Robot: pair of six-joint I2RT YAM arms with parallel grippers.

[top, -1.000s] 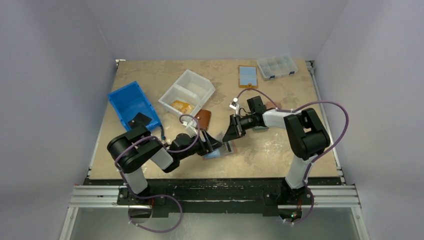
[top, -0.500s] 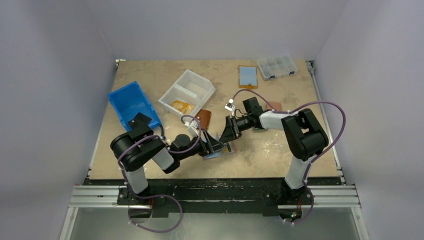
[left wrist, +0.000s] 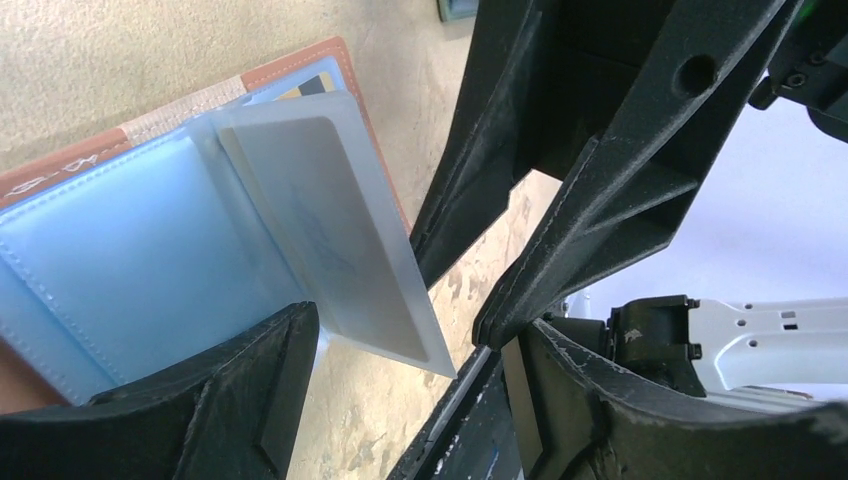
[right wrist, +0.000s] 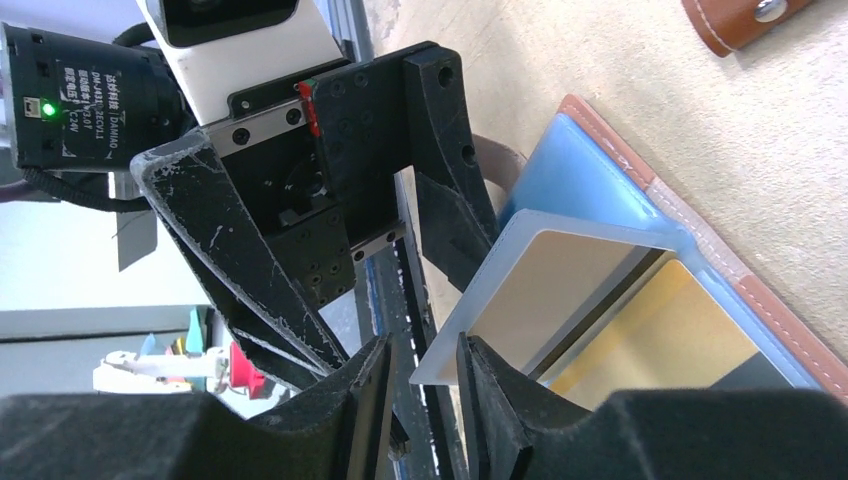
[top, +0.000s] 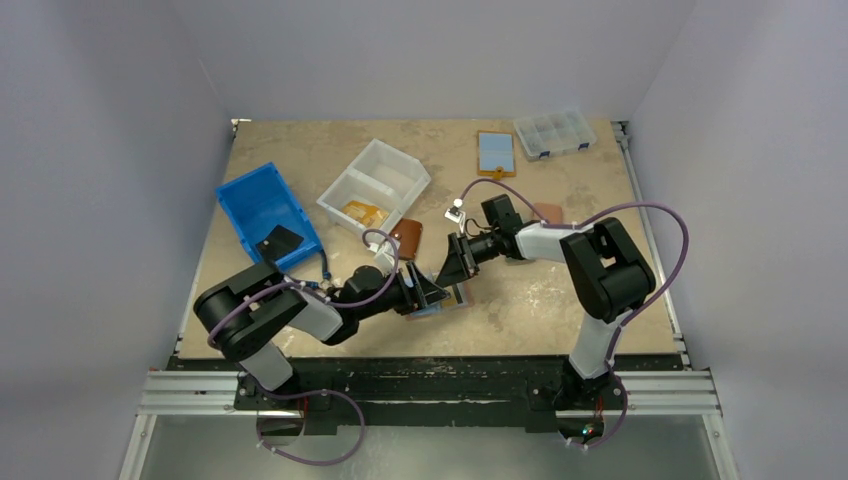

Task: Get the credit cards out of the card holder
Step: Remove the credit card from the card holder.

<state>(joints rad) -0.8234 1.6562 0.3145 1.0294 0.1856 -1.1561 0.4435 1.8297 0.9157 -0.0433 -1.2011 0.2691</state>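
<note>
**Two grippers crowd an open card holder near the desk's front edge**

The brown leather card holder with a light-blue lining (left wrist: 130, 270) lies open on the mottled tan desk (top: 560, 290), just ahead of the arm bases. One clear plastic sleeve (left wrist: 330, 230) stands up from it like a turned page. The thin flat rectangular credit cards (right wrist: 545, 290) sit inside the sleeves; they look tan-gold from the right wrist and pale grey-blue from the left.

The left gripper (left wrist: 420, 330) is spread wide, one finger low over the blue lining. The right gripper (right wrist: 422, 350) has its fingers parted only a little, and the sleeve's free corner sits at that gap; contact cannot be told. From above, both gripper heads cover most of the holder.

A brown leather snap pouch (top: 407, 238) lies just behind the left gripper. Farther back are a white two-compartment tray (top: 375, 178) and a blue plastic bin (top: 262, 205). A second brown-rimmed, blue-faced holder (top: 495, 152) and a clear divided organiser box (top: 553, 132) sit well apart at the far edge.
</note>
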